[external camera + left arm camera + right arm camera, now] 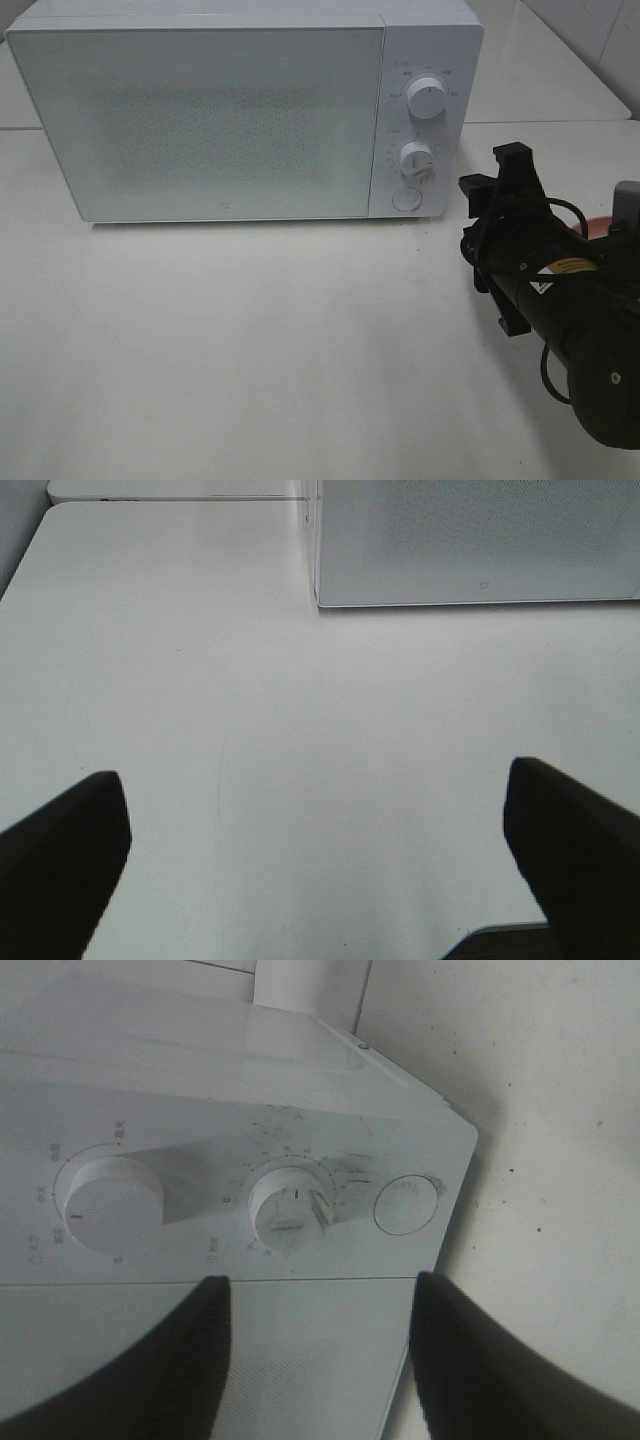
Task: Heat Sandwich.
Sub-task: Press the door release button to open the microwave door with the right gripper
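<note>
Where right claw [320, 1285] hovers, microwave's [230, 120] two knobs [428, 100]

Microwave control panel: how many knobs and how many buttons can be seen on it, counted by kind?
Knobs: 2 (upper knob, lower knob)
Buttons: 1 (round button)
Total: 3

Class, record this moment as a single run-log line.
microwave: door shut | right hand: open, empty, facing lower knob, not touching | left hand: open, empty, over table | sandwich: not in view
</note>
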Available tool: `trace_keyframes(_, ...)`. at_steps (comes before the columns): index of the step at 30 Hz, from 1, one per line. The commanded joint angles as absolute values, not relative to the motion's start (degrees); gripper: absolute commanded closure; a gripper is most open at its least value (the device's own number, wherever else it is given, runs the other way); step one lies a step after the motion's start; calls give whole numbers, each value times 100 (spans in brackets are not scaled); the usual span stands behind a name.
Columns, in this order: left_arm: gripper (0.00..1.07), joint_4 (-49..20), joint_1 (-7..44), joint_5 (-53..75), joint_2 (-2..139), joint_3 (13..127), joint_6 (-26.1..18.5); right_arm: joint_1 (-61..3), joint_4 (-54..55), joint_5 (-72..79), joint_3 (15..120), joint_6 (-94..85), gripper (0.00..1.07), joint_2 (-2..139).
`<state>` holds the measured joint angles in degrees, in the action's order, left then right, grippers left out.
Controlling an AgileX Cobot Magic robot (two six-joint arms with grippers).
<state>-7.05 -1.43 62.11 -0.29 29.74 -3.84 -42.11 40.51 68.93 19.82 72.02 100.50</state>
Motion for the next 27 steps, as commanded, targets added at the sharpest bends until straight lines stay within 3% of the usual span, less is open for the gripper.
trace_keyframes(1, 10, -733, -120, 6136, -160, 2962, -361, -4228, 4039, 6904, 2023, 7655, 65, 10038)
trace_keyframes(4, 10, -733, -120, 6136, -160, 2962, -361, -4228, 4039, 6635, 2023, 7918, 79, 10038)
trace_keyframes(5, 10, -733, -120, 6136, -160, 2962, -361, -4228, 4045, 6520, 2023, 8050, 89, 10038)
trace_keyframes(6, 10, -733, -120, 6136, -160, 2962, -361, -4228, 4045, 6520, 2023, 8050, 89, 10038)
trace_keyframes(9, 10, -733, -120, 6136, -160, 2962, -361, -4228, 4039, 6440, 2028, 8153, 104, 10038)
trace_keyframes(27, 10, -733, -120, 6136, -160, 2962, -361, -4194, 4034, 6314, 2332, 8147, 107, 10605)
